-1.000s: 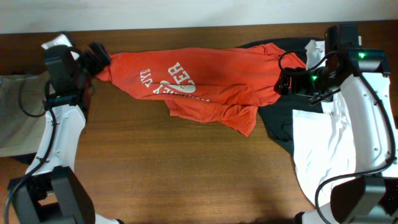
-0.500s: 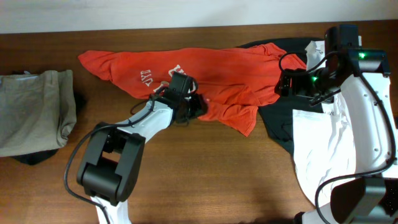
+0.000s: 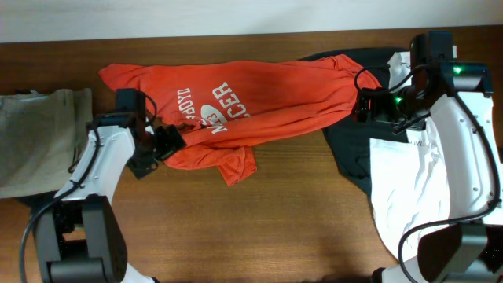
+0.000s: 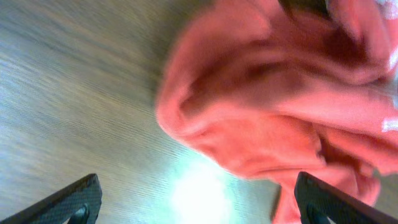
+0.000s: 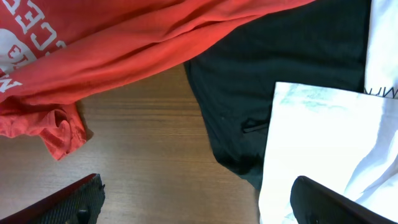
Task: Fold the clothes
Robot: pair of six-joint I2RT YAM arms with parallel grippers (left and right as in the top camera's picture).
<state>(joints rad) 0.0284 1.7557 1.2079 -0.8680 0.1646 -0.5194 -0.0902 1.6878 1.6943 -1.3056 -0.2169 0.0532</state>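
Two grippers, both spread wide with nothing between the fingers. Left gripper (image 3: 168, 141) is at the lower-left hem of the red-orange T-shirt (image 3: 259, 102), which lies stretched across the back of the wooden table (image 3: 267, 228), white lettering up. Right gripper (image 3: 364, 105) is by the shirt's right end, over the black garment (image 3: 354, 153). White garment (image 3: 409, 189) far right, khaki garment (image 3: 39, 141) far left.

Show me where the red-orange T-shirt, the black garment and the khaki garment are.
red-orange T-shirt (image 3: 291, 90), overhead view, cloth right of lettering.
black garment (image 5: 280, 74), right wrist view, its middle.
khaki garment (image 3: 39, 141), overhead view, its middle.
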